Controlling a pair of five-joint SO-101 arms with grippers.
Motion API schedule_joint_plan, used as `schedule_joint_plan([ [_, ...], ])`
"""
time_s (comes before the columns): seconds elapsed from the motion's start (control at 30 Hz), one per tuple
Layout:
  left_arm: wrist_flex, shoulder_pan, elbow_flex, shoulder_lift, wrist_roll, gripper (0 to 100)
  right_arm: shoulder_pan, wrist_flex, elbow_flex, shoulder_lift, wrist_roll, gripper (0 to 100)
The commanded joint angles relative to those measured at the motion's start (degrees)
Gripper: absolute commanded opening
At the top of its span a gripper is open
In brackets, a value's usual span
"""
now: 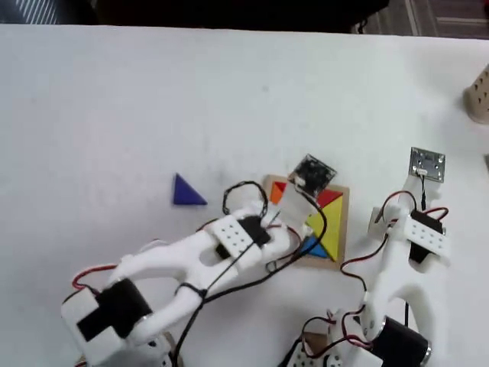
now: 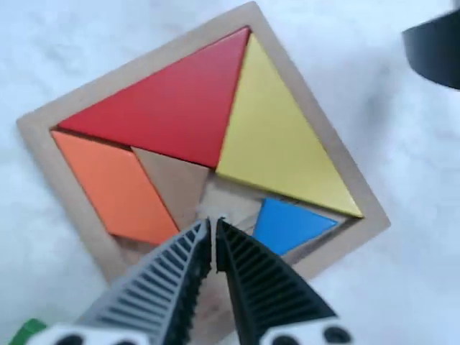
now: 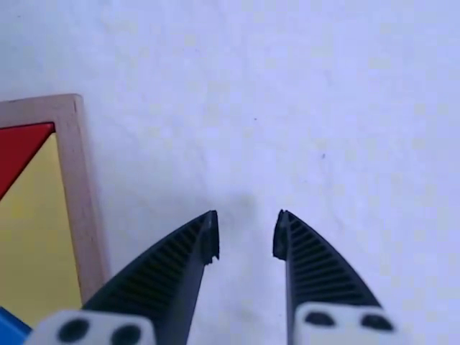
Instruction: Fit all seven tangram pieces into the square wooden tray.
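The square wooden tray (image 2: 37,147) holds a big red triangle (image 2: 169,108), a big yellow triangle (image 2: 277,140), an orange parallelogram (image 2: 115,187) and a small blue triangle (image 2: 287,224); bare wood shows between them. My left gripper (image 2: 214,224) is shut with nothing in it, its tips over the bare patch beside the blue triangle. A dark blue triangle (image 1: 186,191) lies on the table left of the tray (image 1: 344,222). My right gripper (image 3: 244,236) is open over bare table just off the tray's edge (image 3: 75,180).
The left arm (image 1: 229,241) lies across the tray's left side, and the right arm (image 1: 416,237) stands to its right. A perforated tan object (image 1: 478,93) sits at the far right edge. A green scrap (image 2: 25,332) shows beside the left gripper's base.
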Motion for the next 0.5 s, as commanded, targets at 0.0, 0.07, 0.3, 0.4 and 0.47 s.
schedule_joint_plan([
  [0.0, -1.7, -0.5, -4.2, 2.8, 0.9, 4, -0.7, 0.6, -2.4, 0.2, 0.8, 13.4],
  [0.07, -1.7, 1.6, -4.2, 4.3, 0.9, 4, -0.7, 0.6, -2.4, 0.2, 0.8, 13.4],
  [0.3, -1.7, 8.8, -4.0, 6.1, 0.9, 4, -0.7, 0.6, -2.4, 0.2, 0.8, 13.4],
  [0.4, -1.7, 10.3, -4.0, 6.1, 0.9, 4, -0.7, 0.6, -2.4, 0.2, 0.8, 13.4],
  [0.47, -1.7, 10.5, -4.1, 6.1, 0.9, 4, -0.7, 0.6, -2.4, 0.2, 0.8, 13.4],
])
